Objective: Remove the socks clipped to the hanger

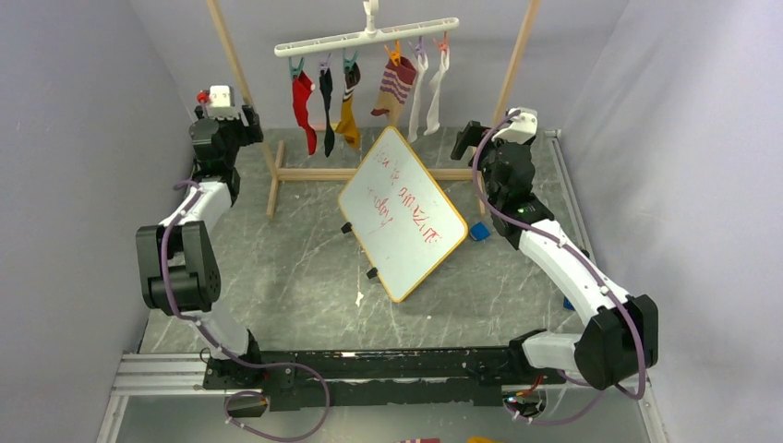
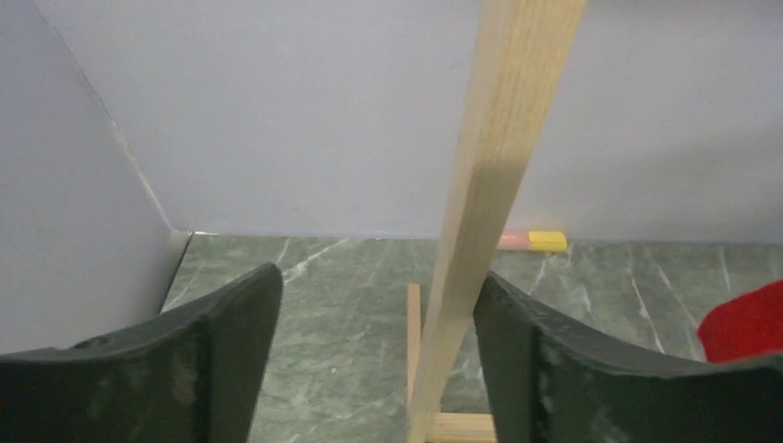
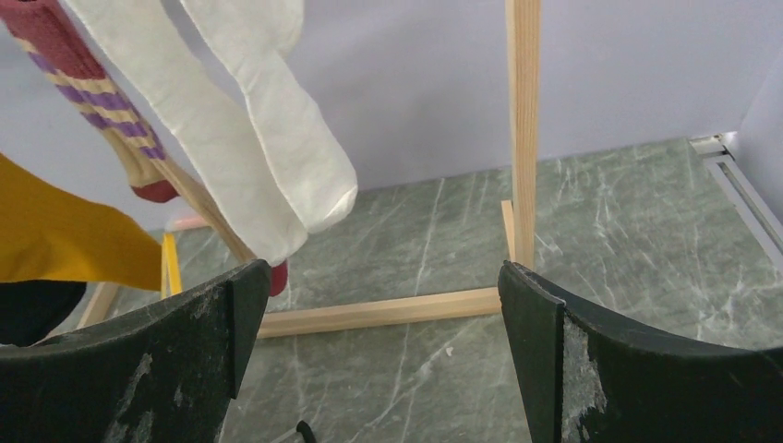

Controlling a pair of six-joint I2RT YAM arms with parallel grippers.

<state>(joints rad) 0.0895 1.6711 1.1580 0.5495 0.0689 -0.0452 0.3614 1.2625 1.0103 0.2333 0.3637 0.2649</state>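
The white hanger (image 1: 369,37) hangs at the top of the wooden rack, with the socks clipped along it. From left they are red (image 1: 303,106), black (image 1: 327,101), mustard (image 1: 348,120), striped (image 1: 395,85) and two long white ones (image 1: 420,92). My left gripper (image 2: 379,305) is open at the rack's left post (image 2: 489,185). The post stands between the jaws, against the right finger, and the red sock (image 2: 748,323) shows at the right edge. My right gripper (image 3: 383,295) is open and empty, below and right of the white socks (image 3: 212,157).
A whiteboard (image 1: 402,212) with red writing leans in front of the rack's base bar (image 3: 379,312). The rack's right post (image 3: 524,129) rises just beyond my right finger. A pink-and-yellow block (image 2: 534,241) lies by the back wall. A small blue object (image 1: 477,231) sits beside the whiteboard.
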